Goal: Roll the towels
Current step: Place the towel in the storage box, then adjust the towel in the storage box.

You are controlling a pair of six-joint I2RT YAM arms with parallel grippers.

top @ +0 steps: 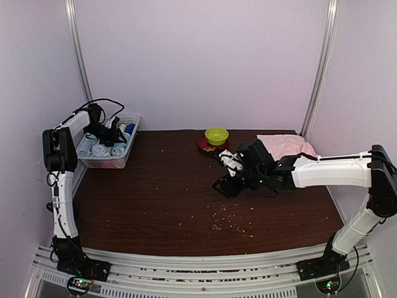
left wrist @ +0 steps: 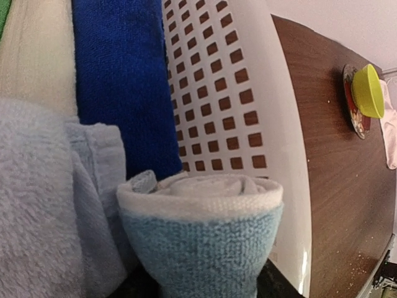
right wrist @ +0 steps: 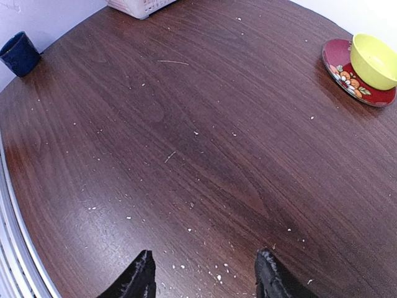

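Item, left gripper (top: 110, 133): reaching down into white mesh basket (top: 118, 162) at far left, presumably to stow a finished roll. Grip or release not readable (only dark finger bases at the bottom edge of the wrist view).

Item, light blue towel (left wrist: 201, 248): rolled, standing on end between those finger bases, inside basket beside dark blue towel (left wrist: 121, 81) and cream towel (left wrist: 37, 56). Lower part of roll cut off.

Item, right gripper (top: 224, 185): jaws apart, nothing between, hovering low over bare table (right wrist: 186, 136) mid-right; likely waiting for the next cloth.

Item, pink towel (top: 285, 146): unrolled, lying flat at far right, near edge hidden behind right arm.

Sundries: yellow-green bowl (top: 216, 135) on red plate (top: 205, 146), far centre; dark cup (right wrist: 20, 53) at table edge, seen in right wrist view only. Crumbs scattered.
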